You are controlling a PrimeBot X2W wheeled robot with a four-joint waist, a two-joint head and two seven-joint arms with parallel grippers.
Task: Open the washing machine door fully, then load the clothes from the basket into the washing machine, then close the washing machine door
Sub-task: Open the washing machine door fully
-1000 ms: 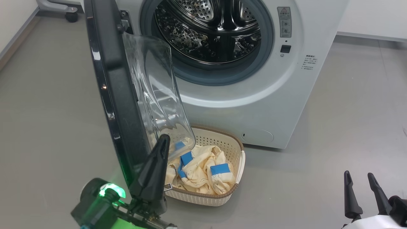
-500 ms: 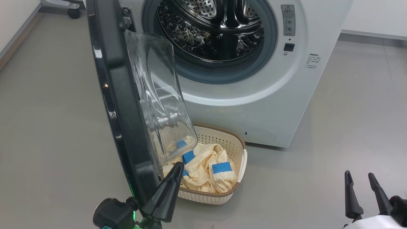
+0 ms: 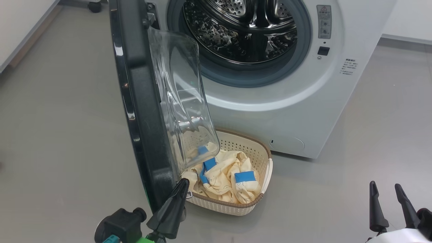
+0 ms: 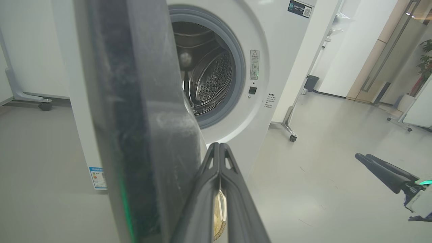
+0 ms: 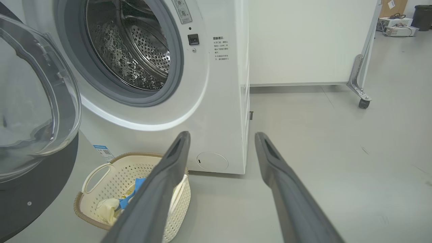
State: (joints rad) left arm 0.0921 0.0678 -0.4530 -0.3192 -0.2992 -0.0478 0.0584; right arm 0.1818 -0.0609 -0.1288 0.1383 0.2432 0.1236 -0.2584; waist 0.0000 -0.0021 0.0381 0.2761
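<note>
- The washing machine door (image 3: 141, 101) stands swung out from the washing machine (image 3: 287, 101), edge-on to the head camera, roughly square to the machine's front. It probably has some swing left before it counts as fully open.
- The steel drum (image 3: 243, 30) is exposed and looks empty, so loading has not started.
- The clothes (image 3: 226, 179) all lie bunched in the basket (image 3: 236, 207), which sits on the floor (image 3: 60, 135) just in front of the machine's lower left corner.
- Still left: finishing the door's swing if needed, moving every garment into the drum, then closing the door.
- The left tool (image 3: 184, 184) has its fingers pressed together with nothing between them. It points up at the door's lower edge, on the inner side, between door and basket. Whether it touches the door cannot be told.
- The right tool (image 3: 385, 185) is spread wide and empty, low at the right, well apart from the basket and machine.
- In the way: from the head view the door's glass bowl (image 3: 182, 101) hangs over the basket's left part, covering some of the clothes. A reach from the right looks clearer.
- Around: a castor (image 3: 94, 6) on the floor left of the machine, and a white panel on a wheeled foot (image 5: 361, 98) behind it at the right.
</note>
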